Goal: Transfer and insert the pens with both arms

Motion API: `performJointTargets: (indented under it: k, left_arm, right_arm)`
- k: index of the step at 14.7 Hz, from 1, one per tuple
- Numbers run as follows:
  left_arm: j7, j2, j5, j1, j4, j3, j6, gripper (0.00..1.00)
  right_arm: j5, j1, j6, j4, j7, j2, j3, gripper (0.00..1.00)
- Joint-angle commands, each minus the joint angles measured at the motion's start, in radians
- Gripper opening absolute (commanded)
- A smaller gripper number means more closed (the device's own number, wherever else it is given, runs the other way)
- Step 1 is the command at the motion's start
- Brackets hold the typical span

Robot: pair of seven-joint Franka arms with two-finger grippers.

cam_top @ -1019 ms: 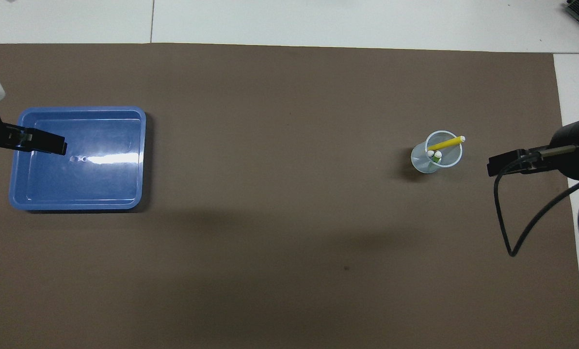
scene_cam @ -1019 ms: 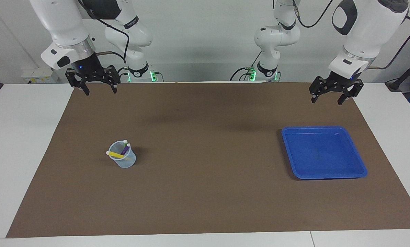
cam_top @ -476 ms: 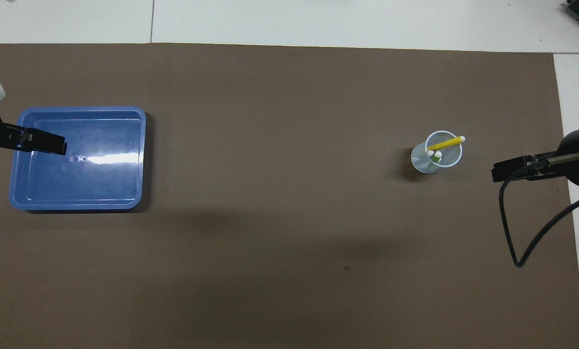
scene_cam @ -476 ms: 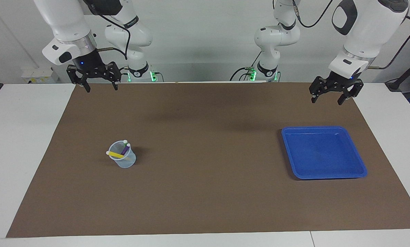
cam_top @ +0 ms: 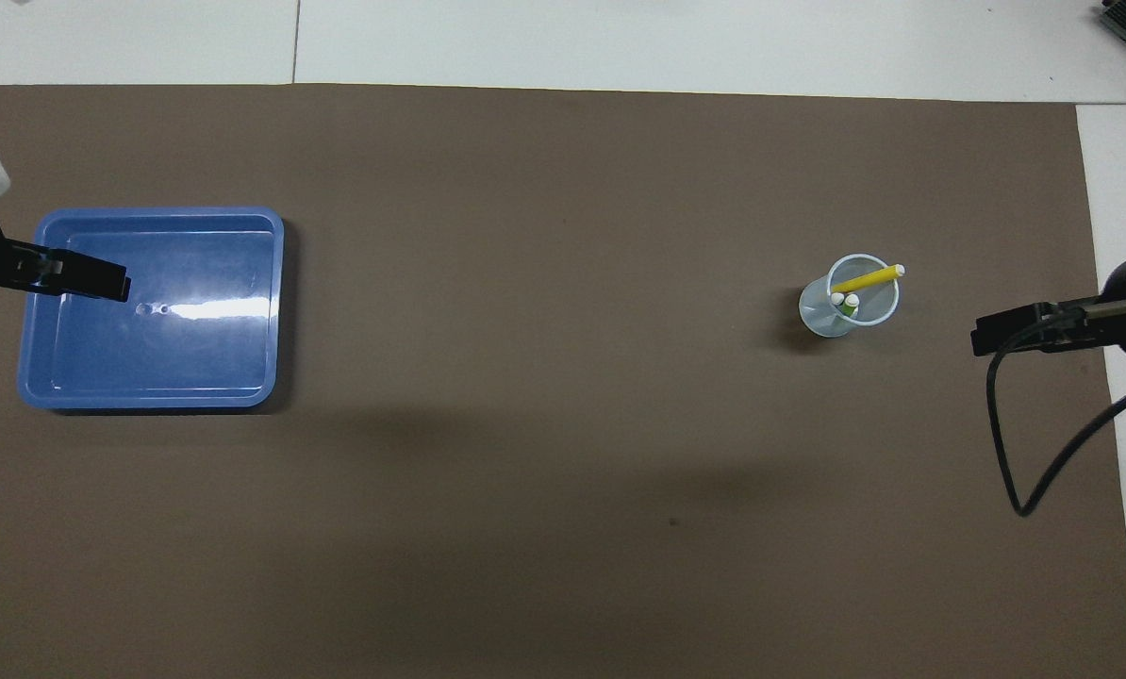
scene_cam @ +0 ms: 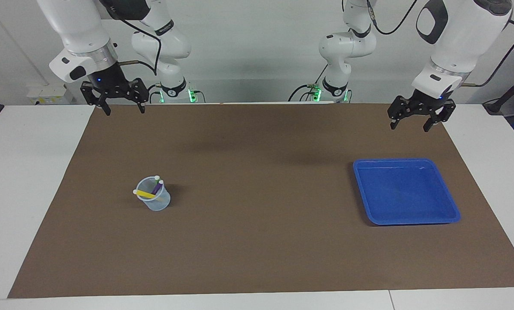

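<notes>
Three pens stand in a clear cup (scene_cam: 161, 202) (cam_top: 816, 319) on the brown mat, toward the right arm's end. The yellow pen (scene_cam: 145, 194) (cam_top: 865, 279) leans across the rim. The purple pen (scene_cam: 156, 188) and the green pen (cam_top: 849, 308) sit upright inside with pale ends up. My right gripper (scene_cam: 125, 112) (cam_top: 992, 335) hangs open in the air over the mat's corner by its own base, well apart from the cup. My left gripper (scene_cam: 409, 128) (cam_top: 110, 283) hangs open and holds nothing, over the mat by the tray's rim.
A blue tray (scene_cam: 453, 213) (cam_top: 275, 311) with nothing in it lies on the mat toward the left arm's end. Two smaller white arms with green lights (scene_cam: 177, 92) stand at the robots' end. White tabletop (scene_cam: 29, 172) borders the mat. A black cable (cam_top: 1006, 443) hangs from the right arm.
My right gripper has drawn back a little toward its own end of the table, away from the cup. The left gripper, cup, pens and tray have not moved.
</notes>
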Motion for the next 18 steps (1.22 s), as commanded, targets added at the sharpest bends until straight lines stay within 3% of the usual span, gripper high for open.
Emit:
performJointTargets:
  k: [1,18]
  left_arm:
    - [0.001,-0.022,0.017,-0.008,-0.018,0.003,-0.004,1.0]
    - [0.002,-0.022,0.017,-0.006,-0.018,0.005,-0.01,1.0]
  right_arm:
    - [0.02,-0.007,0.007,-0.031,-0.01,-0.03,0.008,1.0]
    - [0.02,-0.002,0.036,-0.044,-0.013,-0.032,0.008,1.0]
